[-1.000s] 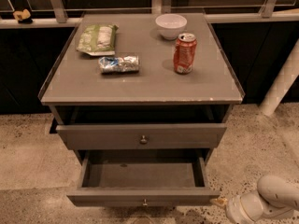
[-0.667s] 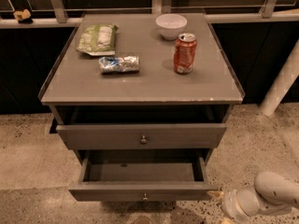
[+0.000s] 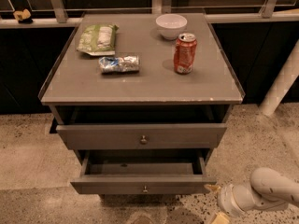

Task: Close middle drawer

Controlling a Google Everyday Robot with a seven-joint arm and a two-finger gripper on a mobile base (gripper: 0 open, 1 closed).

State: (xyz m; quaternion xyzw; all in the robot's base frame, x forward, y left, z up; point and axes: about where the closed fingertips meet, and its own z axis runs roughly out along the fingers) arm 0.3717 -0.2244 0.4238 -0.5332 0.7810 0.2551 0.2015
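Note:
The middle drawer (image 3: 117, 184) is the lower of the two drawers that stand out of the grey cabinet. It is pulled out part way, its shallow tray (image 3: 140, 168) shows empty, and a small round knob (image 3: 145, 189) sits at the centre of its flat front. My gripper (image 3: 215, 203) is at the bottom right, low to the floor, just off the right end of that drawer front. It is open and empty, with one tan fingertip (image 3: 212, 188) at the front's right corner. The white arm (image 3: 268, 190) runs off to the right.
The drawer above (image 3: 103, 136) stands slightly out, with its own knob (image 3: 143, 139). On the cabinet top (image 3: 149, 85) are a red soda can (image 3: 185, 53), a white bowl (image 3: 171, 25), a green chip bag (image 3: 97, 38) and a silver snack packet (image 3: 119, 64). A white post (image 3: 280, 85) stands at the right on the speckled floor.
The middle drawer's front has slid back towards the cabinet. My gripper has moved left and up along with it at the front's right corner. The upper drawer has not moved.

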